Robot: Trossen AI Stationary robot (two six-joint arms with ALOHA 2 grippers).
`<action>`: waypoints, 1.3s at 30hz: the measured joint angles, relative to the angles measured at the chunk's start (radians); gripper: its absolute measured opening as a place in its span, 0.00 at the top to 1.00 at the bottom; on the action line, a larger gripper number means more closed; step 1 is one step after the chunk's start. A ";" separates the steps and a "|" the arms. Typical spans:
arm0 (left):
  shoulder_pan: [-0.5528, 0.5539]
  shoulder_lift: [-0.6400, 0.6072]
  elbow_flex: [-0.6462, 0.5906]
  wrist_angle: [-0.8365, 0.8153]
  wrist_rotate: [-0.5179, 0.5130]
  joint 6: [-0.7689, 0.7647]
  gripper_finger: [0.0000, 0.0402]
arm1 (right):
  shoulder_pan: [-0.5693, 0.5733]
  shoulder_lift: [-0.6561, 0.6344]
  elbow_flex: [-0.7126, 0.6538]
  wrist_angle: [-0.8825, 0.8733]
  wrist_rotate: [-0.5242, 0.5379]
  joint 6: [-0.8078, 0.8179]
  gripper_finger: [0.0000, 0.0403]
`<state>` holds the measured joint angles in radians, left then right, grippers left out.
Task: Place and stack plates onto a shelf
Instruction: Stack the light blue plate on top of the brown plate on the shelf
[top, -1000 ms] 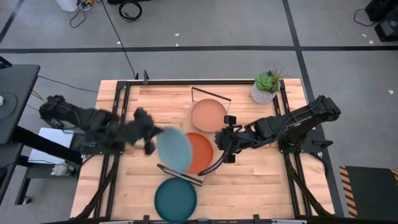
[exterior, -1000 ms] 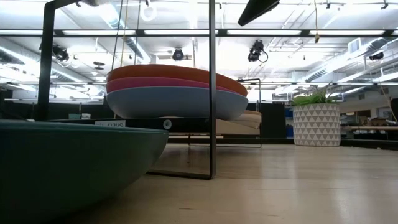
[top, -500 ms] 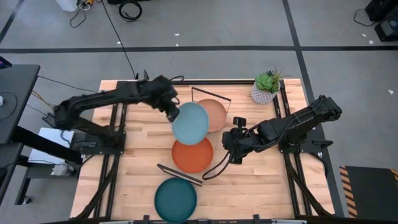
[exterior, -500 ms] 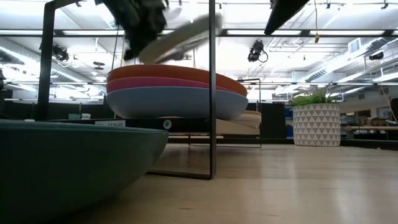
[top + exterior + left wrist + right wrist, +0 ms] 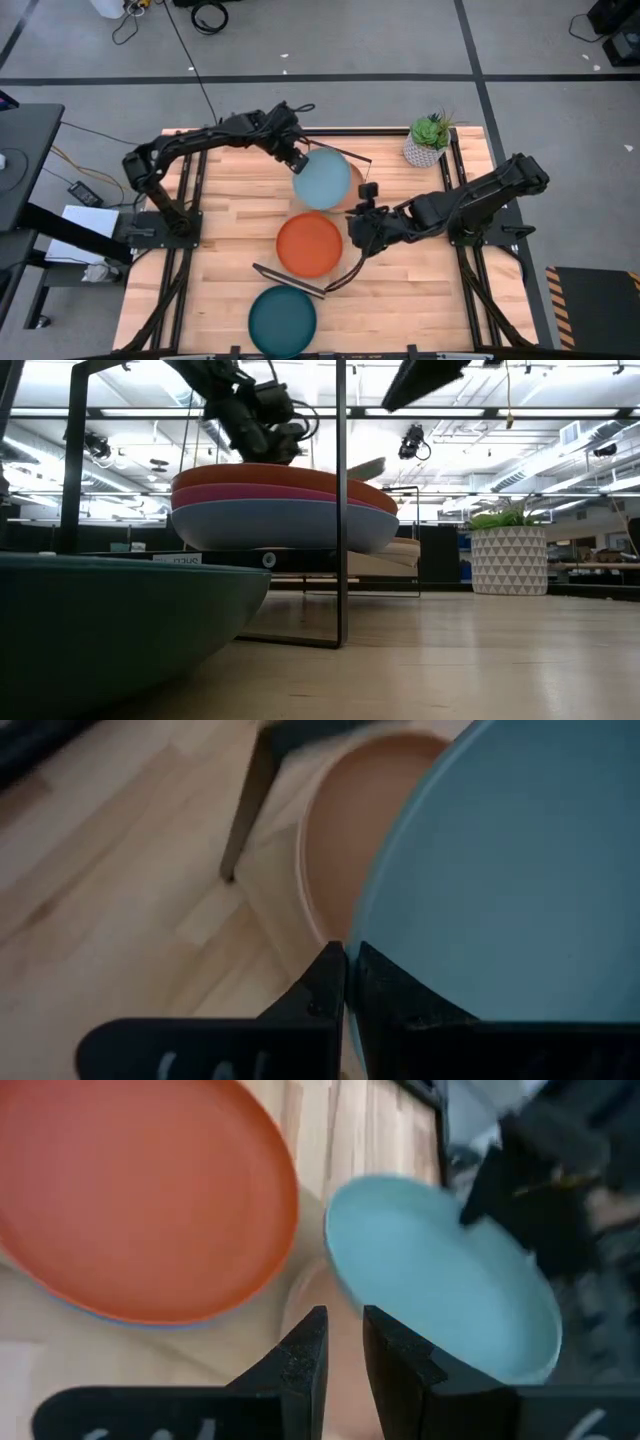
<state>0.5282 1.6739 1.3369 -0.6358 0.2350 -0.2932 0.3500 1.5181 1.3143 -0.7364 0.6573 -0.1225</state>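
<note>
My left gripper point(image 5: 298, 162) point(image 5: 347, 970) is shut on the light teal plate point(image 5: 323, 181) above the peach plate point(image 5: 347, 196) at the shelf's far end. In the low view this gripper point(image 5: 262, 422) shows high behind the stack. The orange-red plate point(image 5: 310, 245) tops a stack point(image 5: 280, 500) on magenta and blue ones at the shelf's near end. The dark teal plate point(image 5: 282, 320) lies flat on the table by the near edge. My right gripper point(image 5: 353, 232) point(image 5: 345, 1315) hovers just right of the orange-red plate, its fingers a narrow gap apart and holding nothing. My left gripper pinches the light teal plate's rim point(image 5: 378, 915) on its left far side between the two fingers. They reach in slanting from the table's left, pointing across the rim toward the plate's middle. The plate is lifted clear and tilted over the peach plate point(image 5: 345, 840).
Black wire frames point(image 5: 290, 282) point(image 5: 342, 510) stand at both short ends of the shelf. A potted plant point(image 5: 428, 140) point(image 5: 510, 558) sits at the far right corner. Bare slatted tabletop point(image 5: 230, 230) lies left of the shelf.
My left arm has swung the light teal plate from over the orange-red stack toward the far edge and right, over the peach plate. The plate was tipped high half a second ago and now sits lower behind the stack.
</note>
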 joint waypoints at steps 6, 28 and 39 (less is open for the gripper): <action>-0.024 0.030 0.050 -0.009 -0.013 0.014 0.95 | -0.053 0.003 -0.123 0.190 0.008 -0.347 0.79; -0.045 0.030 0.080 -0.056 0.099 0.010 0.95 | -0.077 0.003 -0.387 0.704 0.223 -1.222 0.52; -0.079 0.030 0.080 -0.055 0.102 0.054 0.95 | -0.109 0.003 -0.391 0.717 0.209 -1.190 0.85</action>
<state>0.4493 1.7039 1.4170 -0.6912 0.3374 -0.2391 0.2413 1.5208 0.9237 -0.0189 0.8666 -1.3129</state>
